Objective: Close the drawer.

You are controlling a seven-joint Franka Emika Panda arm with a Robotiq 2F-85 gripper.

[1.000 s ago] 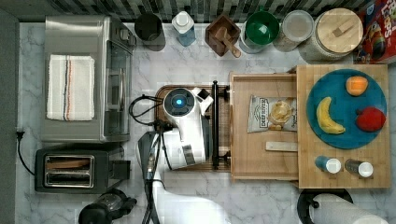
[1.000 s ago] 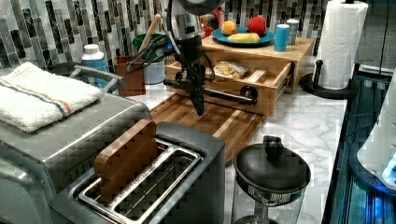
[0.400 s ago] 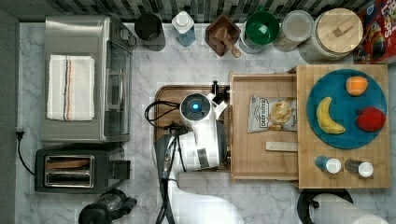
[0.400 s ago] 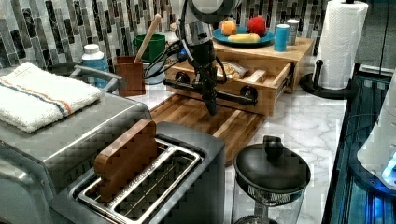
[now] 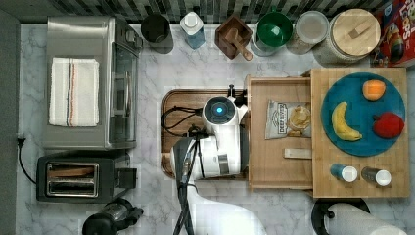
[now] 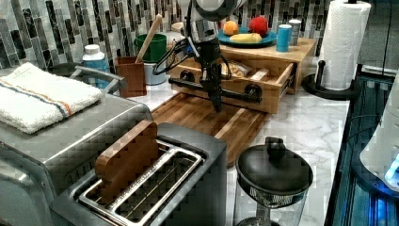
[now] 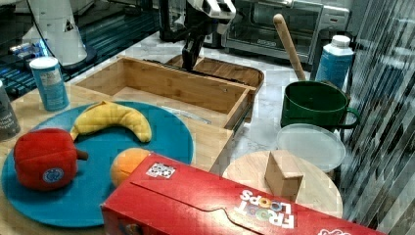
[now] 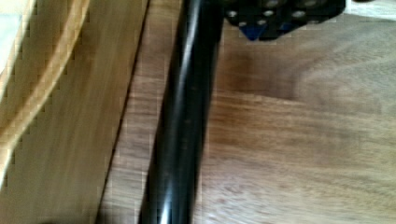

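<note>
Top view: drawer (image 5: 279, 169) is pulled out to the top view's left of the cabinet top (image 5: 361, 188), which carries a blue plate (image 5: 355, 142) with banana (image 5: 341, 122), orange (image 5: 374, 89) and red fruit (image 5: 388, 125). Chip bag (image 5: 286, 119) and a small wood block (image 5: 297, 153) lie in the drawer. The arm's white wrist (image 5: 221, 142) sits over the drawer's front edge, above the dark wooden tray (image 5: 178, 100).

Left view: gripper (image 6: 217, 101) points down, right in front of the drawer's black bar handle (image 6: 235, 94), tips over the tray (image 6: 197, 113). Fingers look close together, but can't tell if pinched or just narrow. Drawer (image 6: 256, 84) clearly open. Toaster (image 6: 141, 183) and towel (image 6: 37, 99) are in the foreground.

Right view: gripper (image 7: 188, 61) hangs at the far front wall of the open drawer (image 7: 171, 90). Green mug (image 7: 313, 105) is off to the right view's right, cereal box (image 7: 220, 205) up close.

Wrist view: the handle bar (image 8: 182, 121) runs across the frame, drawer front (image 8: 60, 116) on one side, tray wood (image 8: 299, 140) on the other. Finger state not resolvable here either.
</note>
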